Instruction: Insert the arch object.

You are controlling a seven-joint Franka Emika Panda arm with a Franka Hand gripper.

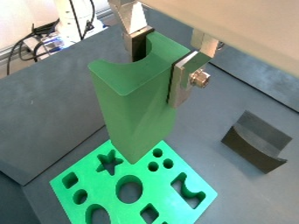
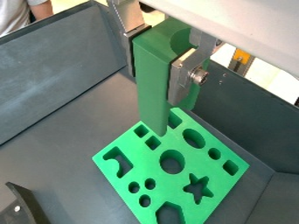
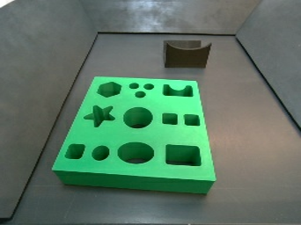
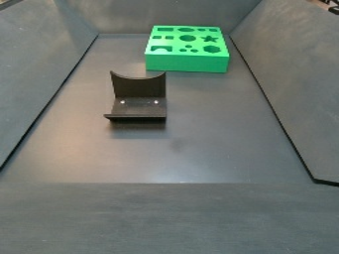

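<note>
My gripper [image 1: 162,66] is shut on the arch object [image 1: 131,105], a tall bright-green prism with a rounded notch at its top between the fingers. It hangs upright above the green board [image 1: 73,199], apart from it. Both wrist views show this: gripper [image 2: 160,66], arch object [image 2: 158,87], board [image 2: 237,166]. The board's arch-shaped hole [image 3: 179,89] is open and empty. The board lies flat in both side views [image 3: 77,174] [image 4: 185,63]. Neither the gripper nor the arch object shows in the side views.
The dark fixture [image 4: 137,99] with a curved notch stands on the grey floor apart from the board, and also shows in three other views [image 3: 185,53] [image 1: 257,140] [image 2: 17,206]. Dark sloping walls [image 3: 65,79] surround the floor.
</note>
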